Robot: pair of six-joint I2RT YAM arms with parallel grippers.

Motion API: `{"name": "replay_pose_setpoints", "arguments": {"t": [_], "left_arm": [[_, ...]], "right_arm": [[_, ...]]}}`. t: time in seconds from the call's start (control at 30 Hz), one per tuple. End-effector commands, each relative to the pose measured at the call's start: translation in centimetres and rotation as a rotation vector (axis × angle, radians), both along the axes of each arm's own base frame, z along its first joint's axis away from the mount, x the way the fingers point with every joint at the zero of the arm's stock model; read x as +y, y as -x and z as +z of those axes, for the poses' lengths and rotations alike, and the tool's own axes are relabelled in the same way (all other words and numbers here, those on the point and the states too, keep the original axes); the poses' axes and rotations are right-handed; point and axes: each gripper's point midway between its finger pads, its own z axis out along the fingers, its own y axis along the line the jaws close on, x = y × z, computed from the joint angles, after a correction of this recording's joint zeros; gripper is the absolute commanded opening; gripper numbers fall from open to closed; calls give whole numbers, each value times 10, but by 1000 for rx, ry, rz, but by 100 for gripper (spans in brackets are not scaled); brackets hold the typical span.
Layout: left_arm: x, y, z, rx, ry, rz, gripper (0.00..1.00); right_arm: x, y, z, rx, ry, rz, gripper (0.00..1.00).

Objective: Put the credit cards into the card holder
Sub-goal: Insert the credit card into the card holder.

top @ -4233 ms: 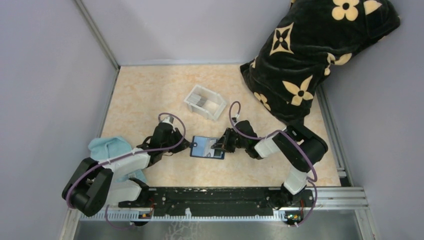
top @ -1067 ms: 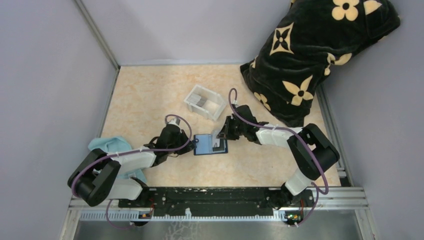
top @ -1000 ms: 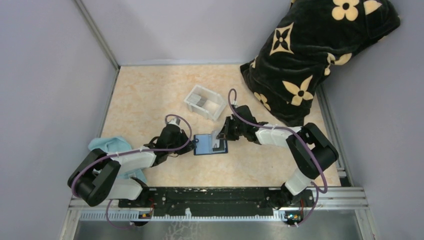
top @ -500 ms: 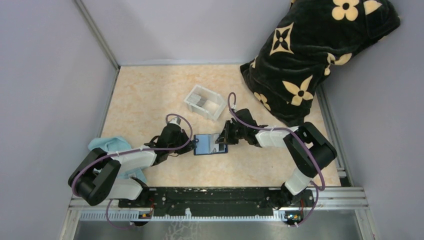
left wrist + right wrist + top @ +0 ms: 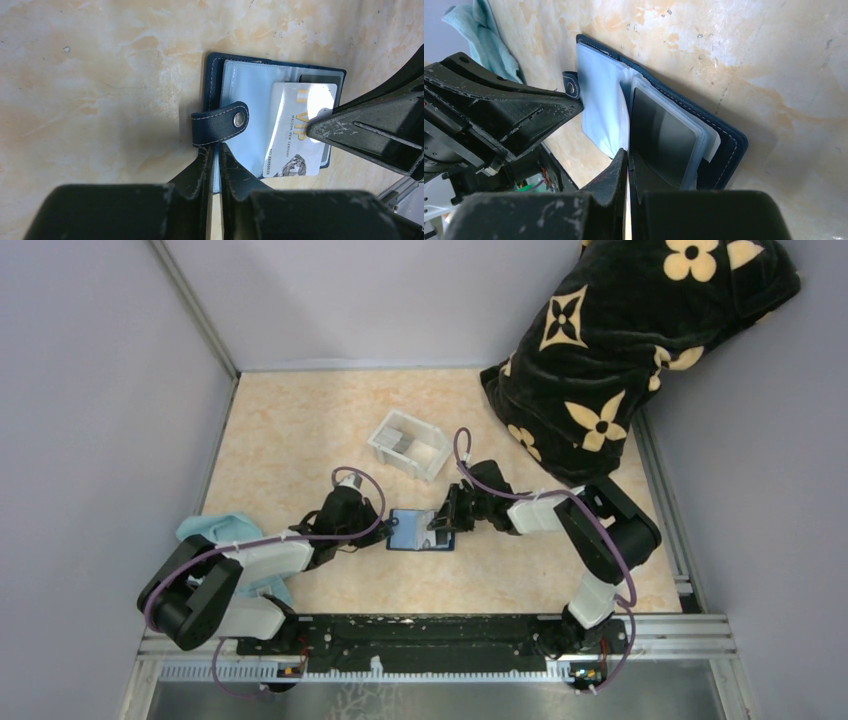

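The step in hand looks like feeding one card into a sleeve of the card holder point(image 5: 418, 532), which lies open on the tabletop point(image 5: 300, 430) between the two arms. The left fingers point(image 5: 199, 172) are pressed together on the near edge of the holder, just below its snap strap point(image 5: 220, 123), pinning it down. The right fingers point(image 5: 616, 175) are pinched on a pale card point(image 5: 294, 132), which the right wrist view shows only edge-on.

To do this well, the left grip should hold firm so the holder does not slide as the card is pushed. The right fingers need to line the card's leading edge up with a sleeve mouth and hold it parallel to the clear leaf. A tilted entry would likely catch a corner and buckle the thin plastic. A slow push, with release only once the card sits deep, seems the safe order.

In the left wrist view the pale card lies over the right half of the open holder, slightly askew, partly covering a dark card point(image 5: 664, 135) already in a clear sleeve. In the right wrist view it sits between that sleeve and a curled clear leaf point(image 5: 604, 100). Whether its edge has entered a pocket cannot be told. The right fingers grip the card at its long side farther from the strap. The left fingers are beside the card, not touching it.
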Motion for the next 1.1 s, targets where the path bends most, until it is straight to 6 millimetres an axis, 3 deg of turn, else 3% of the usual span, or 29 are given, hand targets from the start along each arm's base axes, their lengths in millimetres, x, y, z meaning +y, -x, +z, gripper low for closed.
{"name": "replay_pose_setpoints", "arguments": {"t": [0.0, 1.07], "left_arm": [[14, 12, -21, 57, -88, -4, 14], [15, 15, -29, 80, -101, -12, 14]], "right_arm": [[-1, -8, -6, -12, -1, -23, 0], [-12, -34, -4, -94, 87, -51, 0]]}}
